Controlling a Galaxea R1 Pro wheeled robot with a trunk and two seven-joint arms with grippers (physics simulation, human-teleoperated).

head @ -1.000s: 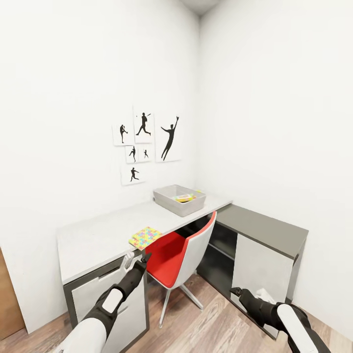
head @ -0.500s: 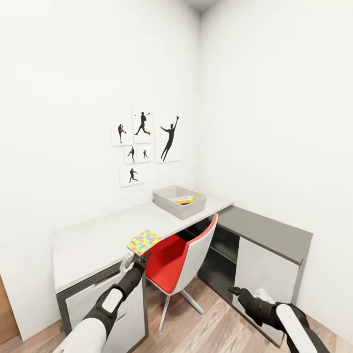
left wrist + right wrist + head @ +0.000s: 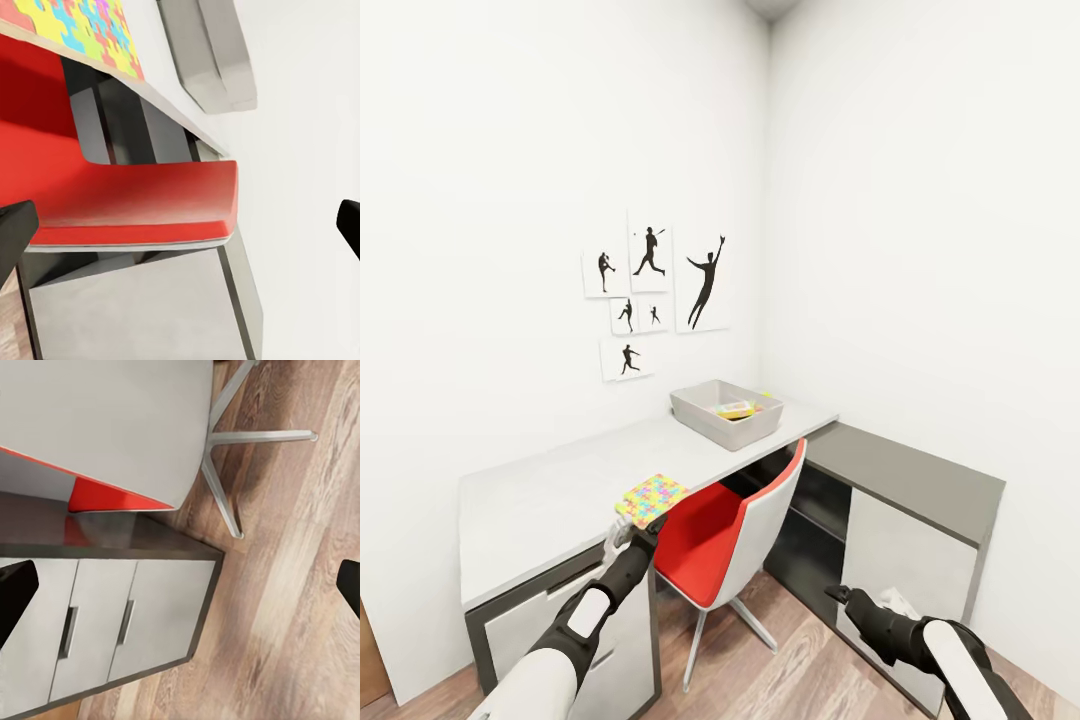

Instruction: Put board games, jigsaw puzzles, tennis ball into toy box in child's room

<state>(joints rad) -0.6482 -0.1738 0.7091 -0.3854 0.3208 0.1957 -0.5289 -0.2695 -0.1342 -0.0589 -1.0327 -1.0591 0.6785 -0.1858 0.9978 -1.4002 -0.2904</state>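
A jigsaw puzzle with a yellow, pink, green and blue pattern lies at the front edge of the white table. My left gripper hangs open just below and in front of it, apart from it. In the left wrist view, the jigsaw puzzle and the grey toy box lie beyond the open left gripper. The toy box stands at the table's far right end, holding a flat yellow and red item too small to name. My right gripper is open and empty, low over the floor.
A red and white chair is tucked under the table between my arms. A lower dark grey-topped unit adjoins the table on the right. White drawers and wood-plank floor show in the right wrist view. Silhouette pictures hang on the wall.
The whole view has shifted as the robot closes on the table. The puzzle now sits lower in the view, nearer my left gripper. Both grippers stay open.
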